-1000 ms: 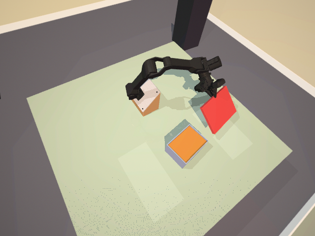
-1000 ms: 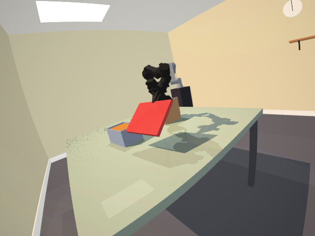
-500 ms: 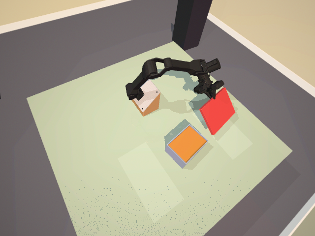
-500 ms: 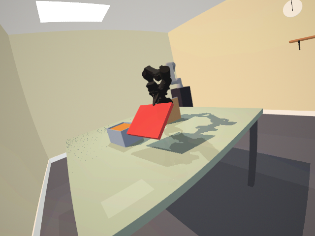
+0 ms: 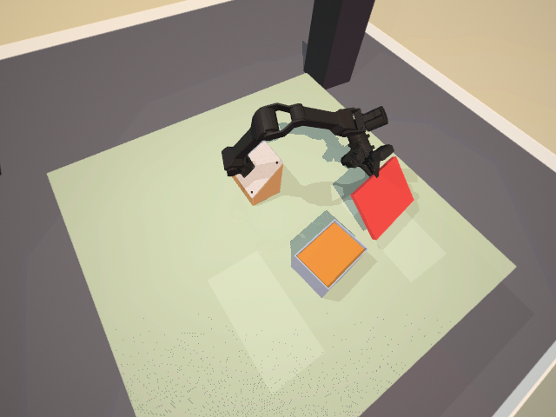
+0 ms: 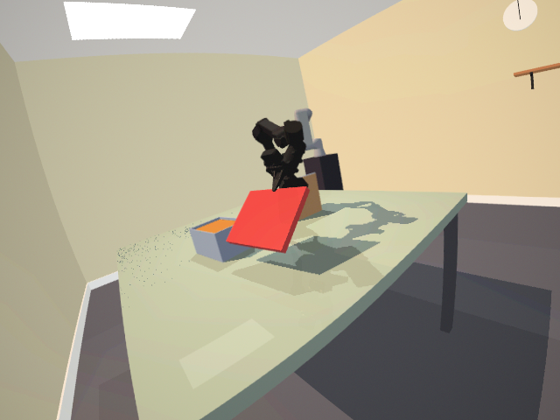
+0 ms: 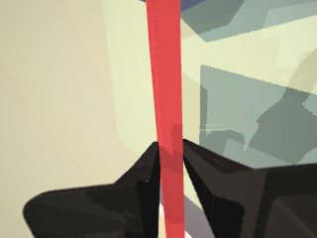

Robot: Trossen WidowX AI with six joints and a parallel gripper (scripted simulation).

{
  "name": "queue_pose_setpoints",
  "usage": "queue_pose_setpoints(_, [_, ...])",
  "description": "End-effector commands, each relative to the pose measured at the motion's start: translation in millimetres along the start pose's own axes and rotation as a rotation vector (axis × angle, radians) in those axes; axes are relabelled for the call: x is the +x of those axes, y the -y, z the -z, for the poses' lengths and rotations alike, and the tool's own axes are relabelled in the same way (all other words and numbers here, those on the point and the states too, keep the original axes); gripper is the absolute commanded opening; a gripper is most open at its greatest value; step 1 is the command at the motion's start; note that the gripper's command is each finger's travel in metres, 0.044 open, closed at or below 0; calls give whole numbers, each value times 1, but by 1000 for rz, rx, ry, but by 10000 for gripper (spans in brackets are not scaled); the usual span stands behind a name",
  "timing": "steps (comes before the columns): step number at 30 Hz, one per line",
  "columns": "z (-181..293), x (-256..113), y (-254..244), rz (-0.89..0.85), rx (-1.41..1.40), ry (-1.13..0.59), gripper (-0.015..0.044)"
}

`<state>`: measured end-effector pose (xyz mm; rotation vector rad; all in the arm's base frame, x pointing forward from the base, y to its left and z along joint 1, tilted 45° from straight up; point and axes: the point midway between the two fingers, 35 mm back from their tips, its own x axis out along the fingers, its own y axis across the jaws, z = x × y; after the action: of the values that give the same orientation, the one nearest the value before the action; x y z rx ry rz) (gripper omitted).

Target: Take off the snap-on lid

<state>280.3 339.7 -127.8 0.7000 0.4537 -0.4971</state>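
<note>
The red lid (image 5: 382, 201) (image 6: 269, 219) (image 7: 168, 99) hangs tilted in the air above the table, off the box, its lower edge toward the box side. My gripper (image 5: 376, 174) (image 6: 275, 188) (image 7: 168, 145) is shut on the lid's upper edge; in the wrist view the lid stands edge-on between the two fingers. The open storage box (image 5: 307, 276) (image 6: 207, 246) is grey-blue with orange inside and stands on the table, to the lower left of the lid in the top view. In the exterior view the lid hides part of the box.
The arm's base sits on a wooden block (image 5: 268, 192) (image 6: 313, 199) with a pale top. The lid's shadow falls on the green table (image 5: 179, 251) (image 6: 180, 307). The table's right edge in the top view is close to the lid. A dark pedestal (image 5: 332, 44) stands beyond the table.
</note>
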Motion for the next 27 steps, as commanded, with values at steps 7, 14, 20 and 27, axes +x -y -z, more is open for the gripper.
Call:
queue_pose_setpoints(7, [-1,5,6,-5,-2,6,0])
queue_pose_setpoints(14, [-1,9,10,-5,-2,6,0])
queue_pose_setpoints(20, [-1,12,14,-5,-2,6,0])
queue_pose_setpoints(27, [-1,16,18,-5,-2,6,0])
